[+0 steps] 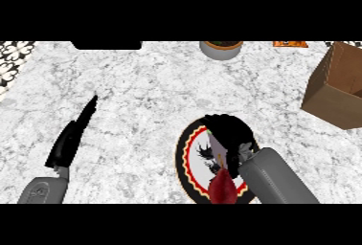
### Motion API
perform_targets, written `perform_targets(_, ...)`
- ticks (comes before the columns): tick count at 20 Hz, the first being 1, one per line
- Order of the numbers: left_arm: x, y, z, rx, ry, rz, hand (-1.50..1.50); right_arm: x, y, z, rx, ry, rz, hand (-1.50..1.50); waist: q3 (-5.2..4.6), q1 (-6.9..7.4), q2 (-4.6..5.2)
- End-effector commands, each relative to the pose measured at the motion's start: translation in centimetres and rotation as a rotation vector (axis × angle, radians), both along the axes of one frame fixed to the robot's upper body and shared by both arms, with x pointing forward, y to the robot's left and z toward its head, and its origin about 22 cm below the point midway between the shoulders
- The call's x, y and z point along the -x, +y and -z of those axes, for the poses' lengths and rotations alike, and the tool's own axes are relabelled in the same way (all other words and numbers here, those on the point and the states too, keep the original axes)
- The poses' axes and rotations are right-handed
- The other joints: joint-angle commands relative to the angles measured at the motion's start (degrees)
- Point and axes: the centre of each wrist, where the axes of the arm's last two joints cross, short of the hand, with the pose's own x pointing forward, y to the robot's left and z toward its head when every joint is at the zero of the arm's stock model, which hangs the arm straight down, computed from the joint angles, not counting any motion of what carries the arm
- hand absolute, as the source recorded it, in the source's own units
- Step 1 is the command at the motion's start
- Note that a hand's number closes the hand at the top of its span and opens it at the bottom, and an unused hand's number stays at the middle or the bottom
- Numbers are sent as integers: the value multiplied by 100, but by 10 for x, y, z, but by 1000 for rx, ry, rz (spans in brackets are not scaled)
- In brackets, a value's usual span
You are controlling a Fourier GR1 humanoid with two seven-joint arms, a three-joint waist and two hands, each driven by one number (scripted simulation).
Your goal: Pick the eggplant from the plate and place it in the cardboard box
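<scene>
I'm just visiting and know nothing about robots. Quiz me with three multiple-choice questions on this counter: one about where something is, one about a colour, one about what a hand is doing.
1. Where is the cardboard box?
A. At the right edge of the counter
B. At the left edge
C. On the plate

2. What colour is the eggplant?
A. Bright green
B. Dark red-purple
C. Yellow

3. What is the left hand doing?
A. Holding the eggplant
B. Resting open with fingers straight
C. Reaching into the box

Answers:
1 A: the box sits open at the far right.
2 B: the eggplant lies dark red-purple on the plate, at its near side.
3 B: the left hand stays straight at the left, touching nothing, while the right hand curls over the plate.
</scene>
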Motion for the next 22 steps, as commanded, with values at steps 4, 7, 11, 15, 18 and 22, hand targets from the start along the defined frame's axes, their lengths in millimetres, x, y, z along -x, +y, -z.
perform_targets(4,-7,2,-11,-5,-6,-16,0,-6,-4,-5,7,9,2,-150,-1,-12,-3)
perform_targets(7,11,-1,-13,0,-6,-5,0,3,-8,19,11,33,-7,-150,0,0,-3)
perform_targets(11,-4,16,-6,3,1,8,0,21,-2,39,20,2,-50,150,-1,-20,-1)
perform_targets(15,0,11,-3,6,1,14,0,6,4,29,37,-154,-161,150,0,4,0)
perform_targets(18,1,-3,-1,3,-3,9,0,-1,13,32,-27,-254,-136,150,1,17,3)
perform_targets(22,-1,7,-12,-7,8,-6,0,5,9,33,-25,-288,-119,150,0,-4,-4)
